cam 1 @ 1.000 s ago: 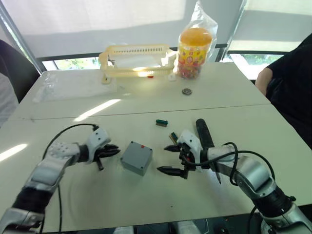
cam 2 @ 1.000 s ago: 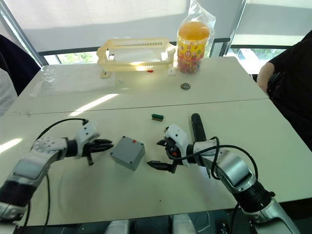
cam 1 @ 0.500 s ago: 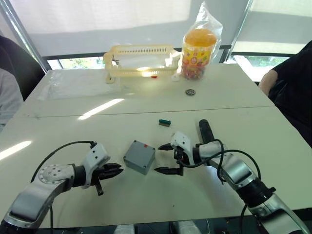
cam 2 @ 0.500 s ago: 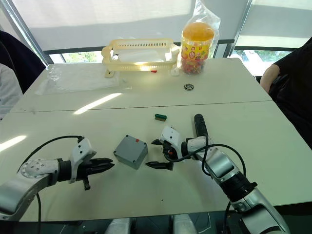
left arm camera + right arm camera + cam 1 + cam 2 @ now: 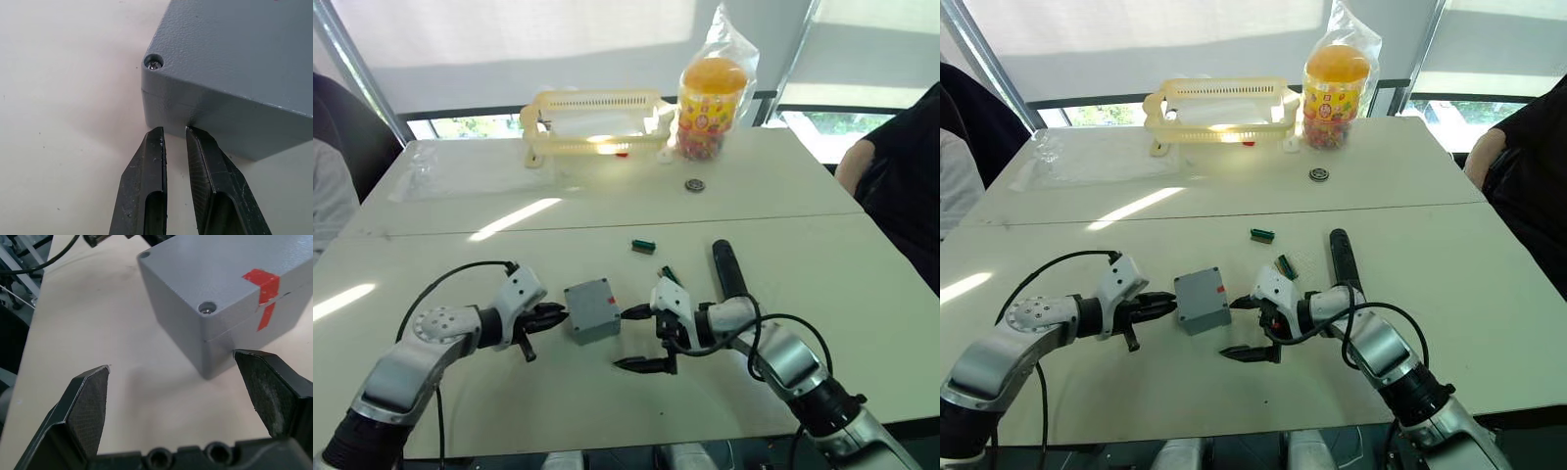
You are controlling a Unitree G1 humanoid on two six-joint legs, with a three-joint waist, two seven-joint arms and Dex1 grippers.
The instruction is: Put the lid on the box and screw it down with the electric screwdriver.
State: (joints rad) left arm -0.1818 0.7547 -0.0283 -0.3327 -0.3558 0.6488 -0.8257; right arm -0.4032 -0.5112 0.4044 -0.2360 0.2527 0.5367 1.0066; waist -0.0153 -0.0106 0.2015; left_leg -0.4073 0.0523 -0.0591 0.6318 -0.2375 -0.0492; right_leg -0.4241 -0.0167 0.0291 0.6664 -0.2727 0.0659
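The grey box stands on the table between my two grippers. The lid lies on top of it, with a seam running under it, a screw head in two corner holes and a red mark across the seam. My left gripper is shut, its fingertips against the box's left side. To the box's right, my right gripper stands wide open with nothing between its fingers. The electric screwdriver lies on the table beyond my right arm.
Two small green circuit boards lie near the screwdriver. At the far edge stand a yellow basket and a candy jar, with a small round part in front. A person sits at the right.
My left gripper has moved in from the near left up to the box's side. The box has turned a little, squarer to me. My right gripper has dropped slightly toward me, still open.
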